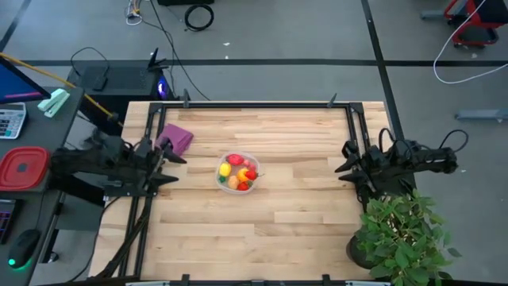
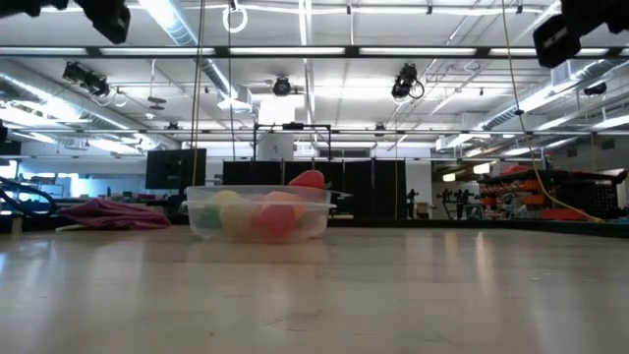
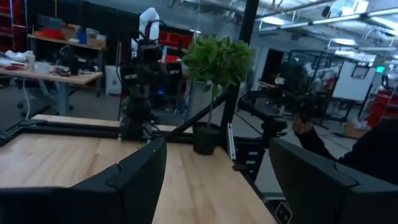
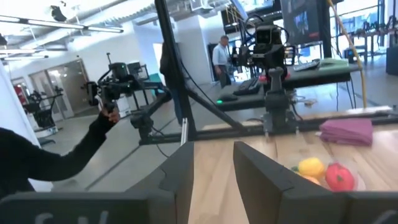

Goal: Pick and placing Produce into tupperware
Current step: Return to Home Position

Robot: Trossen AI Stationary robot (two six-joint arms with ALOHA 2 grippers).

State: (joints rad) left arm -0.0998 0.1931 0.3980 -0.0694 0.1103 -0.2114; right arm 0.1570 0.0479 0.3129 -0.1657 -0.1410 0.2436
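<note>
The round clear tupperware stands on the table's middle with several red, yellow and orange toy produce pieces inside; in the low view the tupperware shows a red piece above its rim. The right wrist view shows the produce too. My left gripper hovers open at the table's left side, raised, and my left gripper holds nothing. My right gripper hovers mostly shut at the right side, and my right gripper holds nothing.
A purple cloth lies on the table's far left part. A potted plant stands at the near right corner. A red lidded container sits off the table to the left. A person's dark sleeve shows beyond the table.
</note>
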